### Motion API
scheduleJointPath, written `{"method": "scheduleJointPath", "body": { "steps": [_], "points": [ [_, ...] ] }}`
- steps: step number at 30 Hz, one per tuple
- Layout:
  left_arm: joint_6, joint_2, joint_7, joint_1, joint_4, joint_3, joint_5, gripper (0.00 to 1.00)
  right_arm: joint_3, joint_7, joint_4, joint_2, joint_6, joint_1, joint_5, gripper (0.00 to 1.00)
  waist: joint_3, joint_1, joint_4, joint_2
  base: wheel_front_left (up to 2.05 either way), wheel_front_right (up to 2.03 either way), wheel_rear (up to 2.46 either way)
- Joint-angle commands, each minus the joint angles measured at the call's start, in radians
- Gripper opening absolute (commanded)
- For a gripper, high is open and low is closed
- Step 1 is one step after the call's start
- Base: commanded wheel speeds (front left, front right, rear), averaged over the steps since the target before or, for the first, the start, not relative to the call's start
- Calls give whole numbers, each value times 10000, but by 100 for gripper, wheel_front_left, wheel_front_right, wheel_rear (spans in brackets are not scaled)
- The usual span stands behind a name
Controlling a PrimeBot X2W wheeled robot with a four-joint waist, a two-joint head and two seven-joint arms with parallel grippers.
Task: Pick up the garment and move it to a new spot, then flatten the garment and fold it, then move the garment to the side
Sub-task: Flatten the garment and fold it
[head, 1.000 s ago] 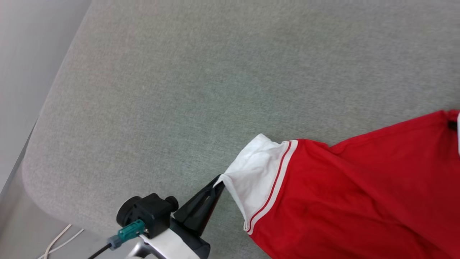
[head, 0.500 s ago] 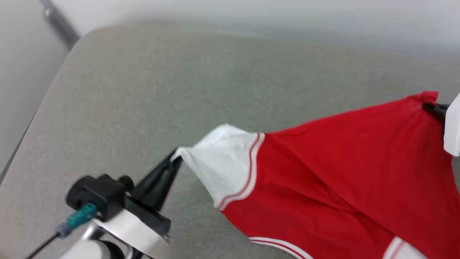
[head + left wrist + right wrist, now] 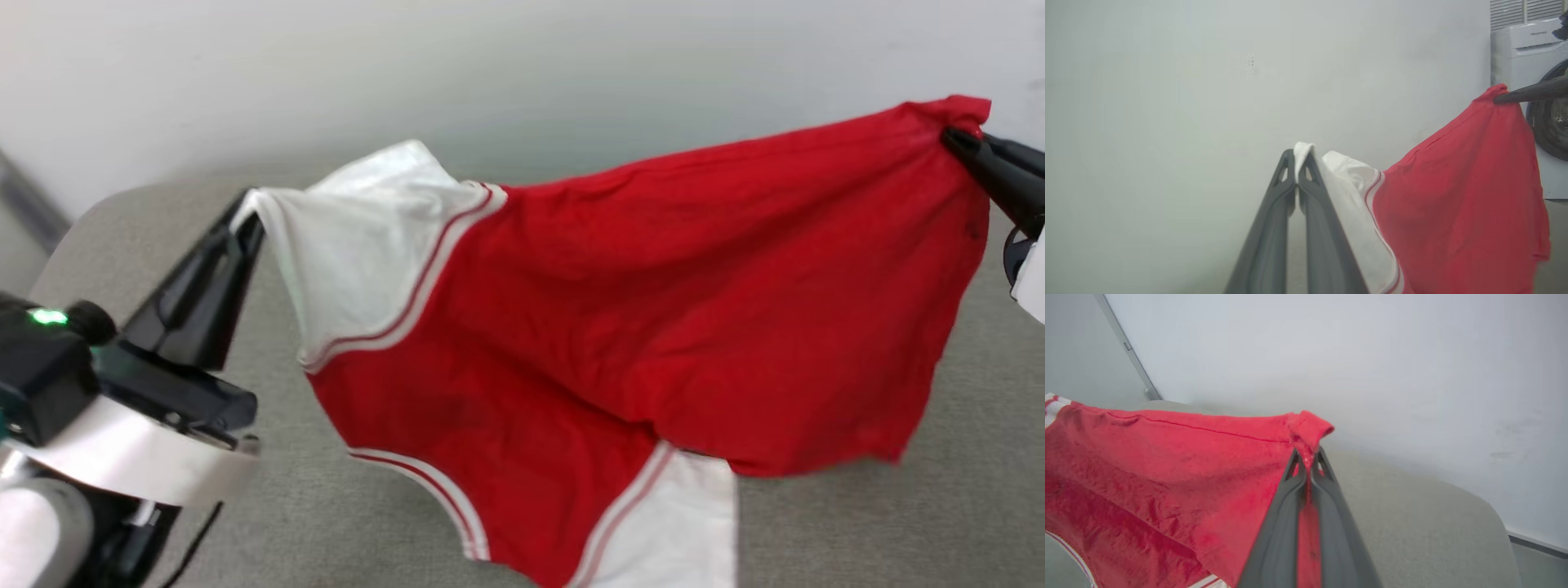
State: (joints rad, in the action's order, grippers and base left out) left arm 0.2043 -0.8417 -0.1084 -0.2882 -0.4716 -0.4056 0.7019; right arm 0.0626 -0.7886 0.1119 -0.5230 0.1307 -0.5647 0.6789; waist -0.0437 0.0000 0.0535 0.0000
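Left end effector [image 3: 247,206]: fingers pressed together, pinching the edge of the white sleeve [image 3: 359,253] of the garment [image 3: 653,310]. The left wrist view shows the same, with white cloth caught between the tips [image 3: 1296,157].

Right end effector [image 3: 951,139]: fingers pressed together on a bunched red corner of the garment, clear in the right wrist view [image 3: 1308,455].

The garment is lifted and stretched between the two end effectors, red body sagging in the middle. The second white sleeve [image 3: 686,523] hangs low; can't tell if it touches the desk [image 3: 939,523]. Plain red side faces the head camera.

The desk is grey, fabric-covered, with rounded corners, and sits under the garment. A pale wall [image 3: 490,73] stands behind it.

Container: a white washing machine [image 3: 1523,41] at the right edge of the left wrist view, behind the garment. Its door is dark and its contents can't be made out.
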Motion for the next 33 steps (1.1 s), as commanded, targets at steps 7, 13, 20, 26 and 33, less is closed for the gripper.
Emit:
{"method": "scheduleJointPath", "body": {
  "steps": [7, 13, 20, 26, 33],
  "points": [
    [140, -231, -27, -763, -211, 807, 329, 0, -189, 367, 970, 357, -2, -118, -244, 0, 256, 0, -767, 0, 0, 0, 0],
    [215, -372, -42, -1516, -434, 1446, 495, 0, -357, 800, 1424, 620, 0, -460, -492, 0, 60, 0, -1135, 0, 0, 0, 0],
    [221, -684, 173, -3092, -597, 2174, 514, 0, -759, 1333, 1887, 793, -2, -1350, -916, 0, -683, 0, -1348, 0, 0, 0, 0],
    [-207, -655, 441, -4957, -64, 2303, 809, 0, -806, 1812, 1726, 679, -2, -2356, -1332, 0, -1654, 0, -1397, 0, 0, 0, 0],
    [-969, -307, 689, -7577, 1535, 1987, 974, 0, -489, 2737, 1307, 80, -3, -3983, -2051, 0, -3335, 0, -1254, 0, 0, 0, 0]
  ]
}}
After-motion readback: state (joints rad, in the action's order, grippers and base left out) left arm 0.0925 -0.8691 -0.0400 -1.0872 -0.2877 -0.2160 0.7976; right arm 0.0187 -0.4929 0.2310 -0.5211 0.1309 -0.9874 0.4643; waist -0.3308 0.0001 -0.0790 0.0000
